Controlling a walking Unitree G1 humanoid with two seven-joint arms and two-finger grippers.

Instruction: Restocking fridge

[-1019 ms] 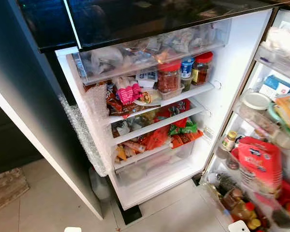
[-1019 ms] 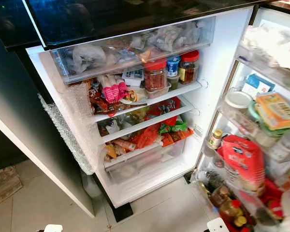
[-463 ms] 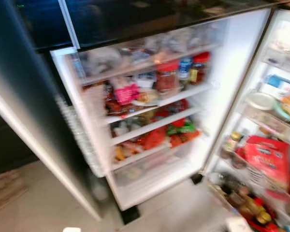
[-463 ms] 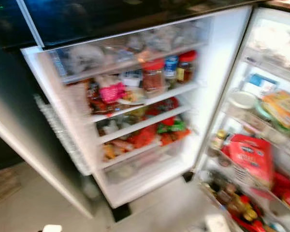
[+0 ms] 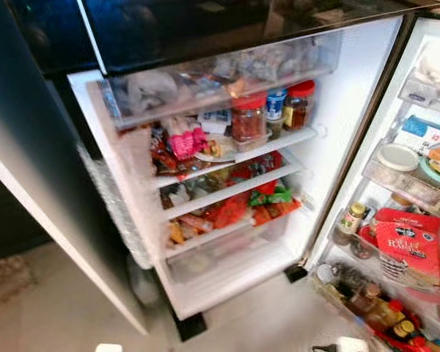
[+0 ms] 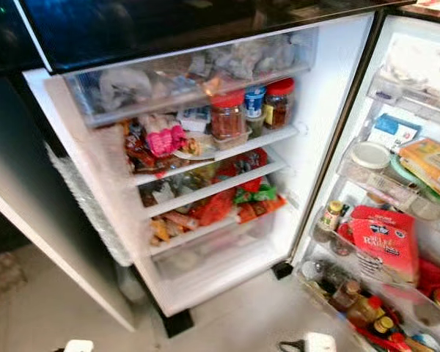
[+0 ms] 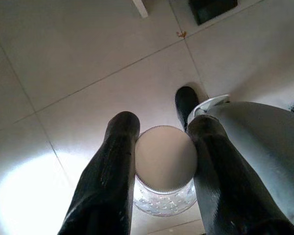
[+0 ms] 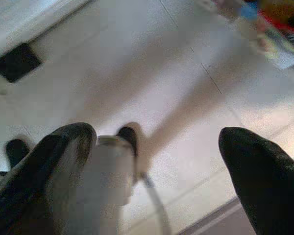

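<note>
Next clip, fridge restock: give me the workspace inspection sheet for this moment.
Surface: pale tiled floor before the open fridge.
Job's things: clear jar with a round pale lid, between the left gripper's fingers.
Clutter: shelves crowded; red-lidded jars, pink packet; red bag and bottles in the door racks.
Grippers: left shut on the jar; right gripper open above the floor.
Cables: dark cord at a white unit by the bottom edge.
Surroundings: black upper door.

The fridge point(image 5: 352, 95) stood open on the tiled floor point(image 5: 73, 315). Its top shelf point(image 5: 279, 141) carried three jars point(image 5: 248, 117) and pink packets point(image 5: 187, 139); the lower shelf point(image 5: 235, 189) held red and green snack packs point(image 5: 271, 196). A door shelf point(image 5: 418, 275) carried a red bag point(image 5: 409, 246).
</note>
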